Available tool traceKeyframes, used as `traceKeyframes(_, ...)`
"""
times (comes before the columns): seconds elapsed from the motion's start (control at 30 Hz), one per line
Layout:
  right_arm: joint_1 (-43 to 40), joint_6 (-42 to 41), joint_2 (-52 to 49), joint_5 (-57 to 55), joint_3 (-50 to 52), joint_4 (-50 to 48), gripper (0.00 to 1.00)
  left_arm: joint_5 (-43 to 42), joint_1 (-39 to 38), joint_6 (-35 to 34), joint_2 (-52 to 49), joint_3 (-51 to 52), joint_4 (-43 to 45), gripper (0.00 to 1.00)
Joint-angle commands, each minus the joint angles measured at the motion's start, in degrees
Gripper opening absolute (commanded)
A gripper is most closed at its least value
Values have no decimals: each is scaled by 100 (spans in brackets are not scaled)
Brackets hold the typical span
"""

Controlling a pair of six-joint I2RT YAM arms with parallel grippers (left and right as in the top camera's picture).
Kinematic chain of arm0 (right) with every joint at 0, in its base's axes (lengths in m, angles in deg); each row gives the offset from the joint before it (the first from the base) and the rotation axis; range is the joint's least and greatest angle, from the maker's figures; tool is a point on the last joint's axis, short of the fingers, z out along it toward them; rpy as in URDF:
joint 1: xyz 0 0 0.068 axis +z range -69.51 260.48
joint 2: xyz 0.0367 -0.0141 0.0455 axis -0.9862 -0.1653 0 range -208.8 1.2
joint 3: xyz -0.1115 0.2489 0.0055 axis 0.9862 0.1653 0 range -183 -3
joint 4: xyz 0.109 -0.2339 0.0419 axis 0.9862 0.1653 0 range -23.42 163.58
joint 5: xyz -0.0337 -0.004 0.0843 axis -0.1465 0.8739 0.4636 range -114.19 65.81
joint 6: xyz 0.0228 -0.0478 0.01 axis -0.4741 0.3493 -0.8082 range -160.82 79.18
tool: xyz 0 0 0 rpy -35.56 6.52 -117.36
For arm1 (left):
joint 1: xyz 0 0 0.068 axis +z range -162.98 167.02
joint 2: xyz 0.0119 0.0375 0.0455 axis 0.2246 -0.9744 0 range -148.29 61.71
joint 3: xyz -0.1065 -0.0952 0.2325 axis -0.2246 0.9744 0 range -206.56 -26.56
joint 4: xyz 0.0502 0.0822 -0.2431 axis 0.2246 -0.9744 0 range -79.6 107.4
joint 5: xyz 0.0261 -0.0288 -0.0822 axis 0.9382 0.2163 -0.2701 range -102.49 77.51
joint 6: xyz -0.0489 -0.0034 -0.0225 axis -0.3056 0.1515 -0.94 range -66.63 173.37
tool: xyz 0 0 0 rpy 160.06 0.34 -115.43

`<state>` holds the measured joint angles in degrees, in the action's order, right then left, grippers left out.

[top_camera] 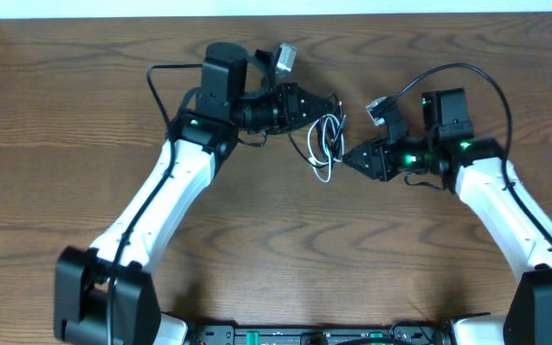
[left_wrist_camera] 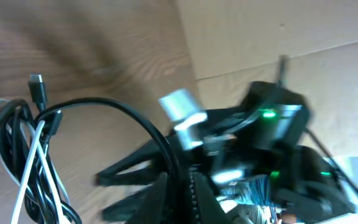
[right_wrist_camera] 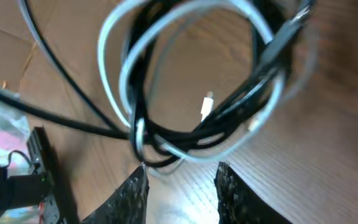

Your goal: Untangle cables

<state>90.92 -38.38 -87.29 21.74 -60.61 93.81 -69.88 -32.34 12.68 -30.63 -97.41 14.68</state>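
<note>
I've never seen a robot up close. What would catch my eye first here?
First, the tangle of black and white cables at the middle of the wooden table. Then the robot's left pincer and right pincer, reaching in from either side and almost meeting at it.

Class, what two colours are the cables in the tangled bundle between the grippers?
The cables are black and white, clearest in the right wrist view.
</note>
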Motion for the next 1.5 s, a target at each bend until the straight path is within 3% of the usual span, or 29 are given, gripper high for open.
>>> traceKeyframes(0.0,223,-481,7,251,247,-439,33,-192,-35,-79,387,-63,48,8)
traceKeyframes(0.67,348,-1193,9,549,299,-1812,31,369,-271,299,442,-63,-232,8)
traceKeyframes(0.9,302,-1335,9,568,299,-1864,41,798,-269,573,442,-63,-577,8)
traceKeyframes(0.97,391,-1333,9,568,299,-1843,48,796,-271,570,442,-63,-579,8)
traceKeyframes(1.17,822,-1423,7,-232,299,-1888,49,699,-275,417,442,-63,-553,8)
traceKeyframes(1.3,1132,-1427,7,-807,299,-1906,45,686,-275,413,442,-63,-555,8)
traceKeyframes(1.4,1163,-1513,7,-979,299,-1906,30,684,-275,396,444,-63,-555,8)
traceKeyframes(1.47,1152,-1532,7,-984,299,-1906,1,686,-273,396,444,-63,-555,8)
